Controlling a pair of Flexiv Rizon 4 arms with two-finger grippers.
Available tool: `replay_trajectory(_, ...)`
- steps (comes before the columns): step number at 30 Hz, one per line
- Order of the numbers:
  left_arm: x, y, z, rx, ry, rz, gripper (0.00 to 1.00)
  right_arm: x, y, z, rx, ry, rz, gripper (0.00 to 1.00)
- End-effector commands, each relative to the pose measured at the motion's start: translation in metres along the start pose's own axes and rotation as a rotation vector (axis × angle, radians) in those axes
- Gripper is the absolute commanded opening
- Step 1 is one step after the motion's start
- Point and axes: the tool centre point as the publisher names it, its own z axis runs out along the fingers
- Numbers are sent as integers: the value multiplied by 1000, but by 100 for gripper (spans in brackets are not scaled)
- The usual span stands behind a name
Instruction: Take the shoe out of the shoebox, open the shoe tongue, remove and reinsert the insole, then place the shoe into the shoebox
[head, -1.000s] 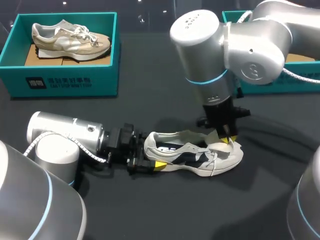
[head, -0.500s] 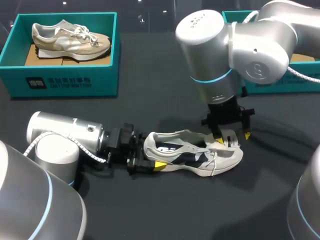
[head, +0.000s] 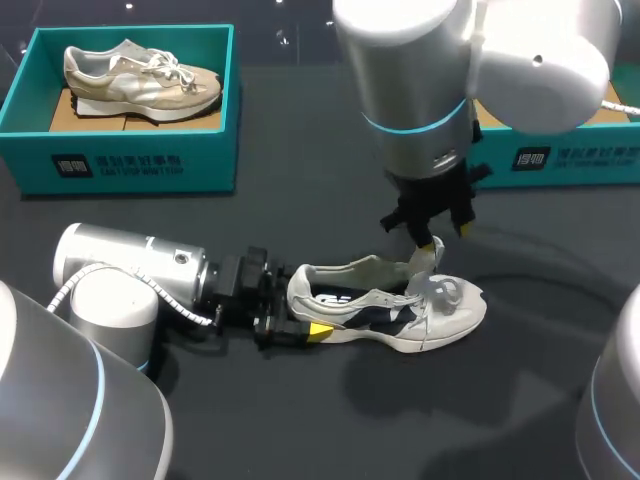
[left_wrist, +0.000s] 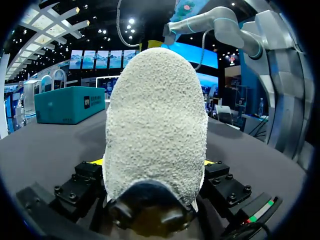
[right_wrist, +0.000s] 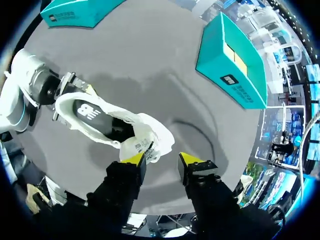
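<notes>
Your shoe (head: 395, 318) sits on its sole on the table (head: 330, 420), outside both boxes, w/ the tongue (head: 428, 258) standing up. L gripper (head: 298, 318) is clamped on the heel, a finger on either side. R gripper (head: 440, 232) hangs just above the tongue, fingers apart, nothing between them. One teal shoebox (head: 565, 158) is behind the R arm. Another box (head: 130, 160) at far L holds a 2nd shoe (head: 140, 78).
</notes>
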Motion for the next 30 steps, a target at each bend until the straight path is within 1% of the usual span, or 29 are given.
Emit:
replay_trajectory(1,1,2,0,0,0,0,0,18,12,-19,-4,-19,-278,0)
replay_trajectory(5,1,2,0,0,0,0,0,39,21,-34,-70,43,-498,0)
replay_trajectory(6,1,2,0,0,0,0,0,45,22,-37,-143,97,-588,0)
replay_trajectory(7,1,2,0,0,0,0,0,50,23,-38,-189,167,-642,0)
replay_trajectory(8,1,2,0,0,0,0,0,56,26,-38,-194,217,-695,0)
replay_trajectory(9,1,2,0,0,0,0,0,65,29,-34,-170,226,-754,0)
replay_trajectory(10,1,2,0,0,0,0,0,71,30,-30,-129,225,-765,0)
replay_trajectory(20,1,2,0,0,0,0,0,71,30,-30,-129,225,-765,0)
replay_trajectory(23,1,2,0,0,0,0,0,91,26,-17,-110,183,-871,0)
replay_trajectory(25,1,2,0,0,0,0,0,100,22,-9,-101,173,-907,0)
replay_trajectory(30,1,2,0,0,0,0,0,109,17,14,-139,188,-967,0)
